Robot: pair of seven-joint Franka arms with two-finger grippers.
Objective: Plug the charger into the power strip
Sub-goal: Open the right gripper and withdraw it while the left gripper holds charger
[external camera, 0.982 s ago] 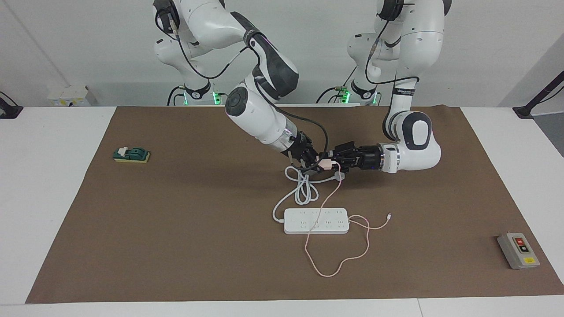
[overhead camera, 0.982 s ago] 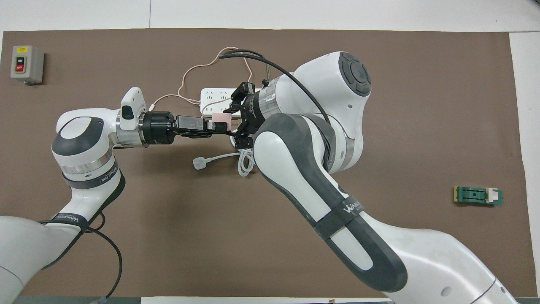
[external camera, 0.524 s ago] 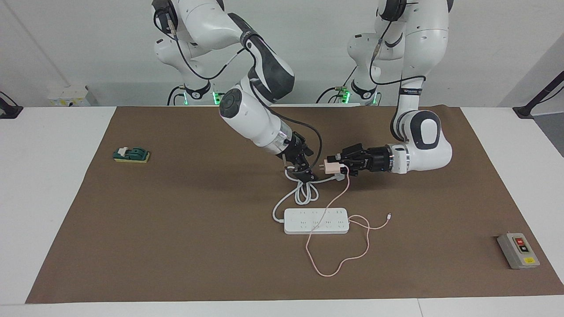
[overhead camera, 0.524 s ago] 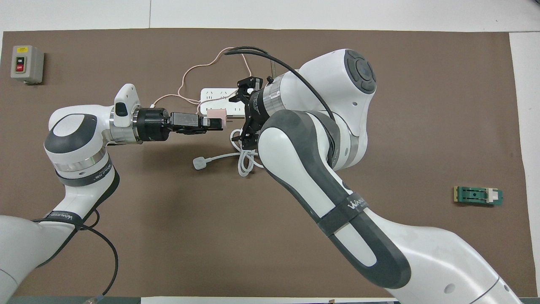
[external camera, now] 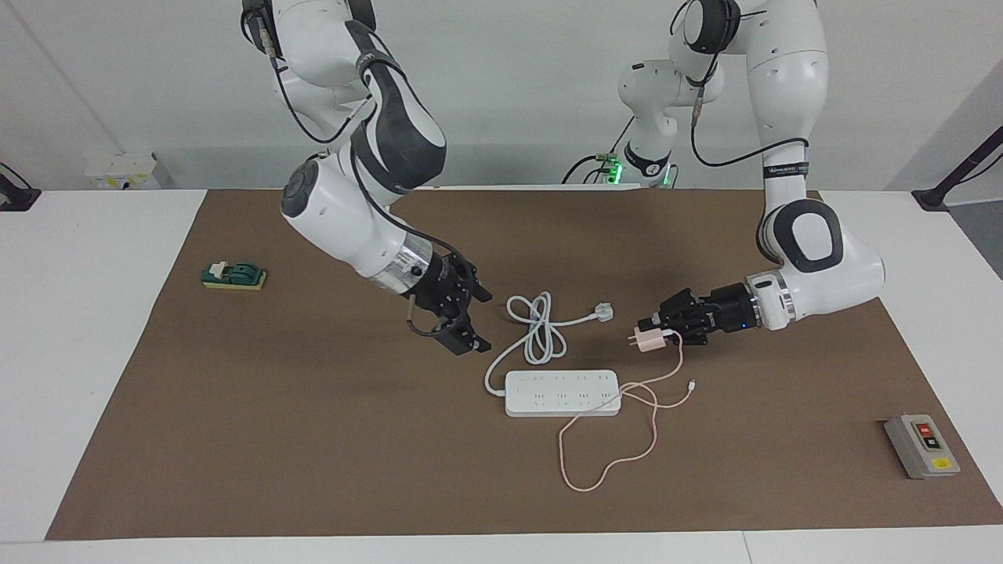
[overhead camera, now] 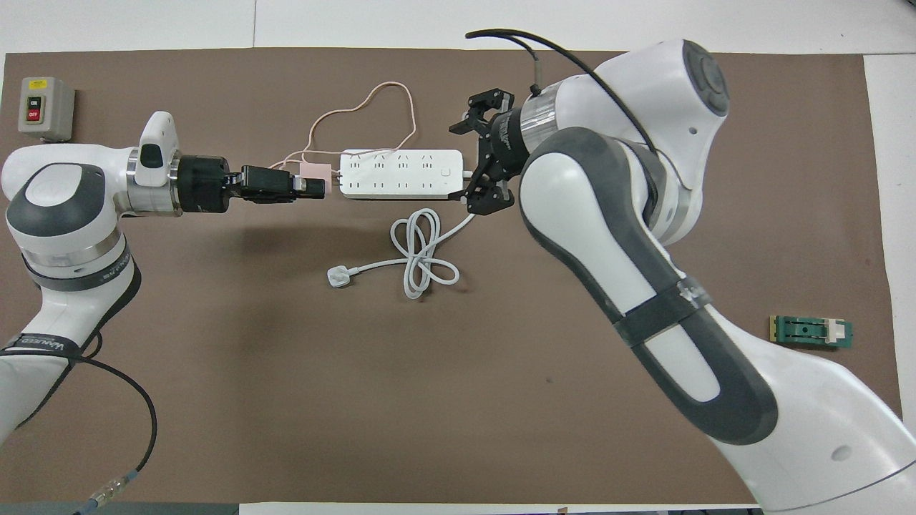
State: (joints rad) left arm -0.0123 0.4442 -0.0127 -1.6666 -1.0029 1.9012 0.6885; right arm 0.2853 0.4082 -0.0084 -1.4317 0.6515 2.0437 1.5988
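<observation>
We see a matt brown mat (external camera: 313,439), paper-like and smooth, covering a white desk (external camera: 94,329) with a dull finish. The power strip (external camera: 562,393) and its thick cord (external camera: 537,333) look like smooth white plastic with a faint sheen. The charger (external camera: 647,341) is pale pink plastic, its thin cable (external camera: 603,478) rubbery. The arm shells (overhead camera: 630,236) are glossy white plastic with matt grey pads and polished metal rings.

Robotics lab, two arms, brown mat (external camera: 235,439), bare white wall (external camera: 517,86)
</observation>
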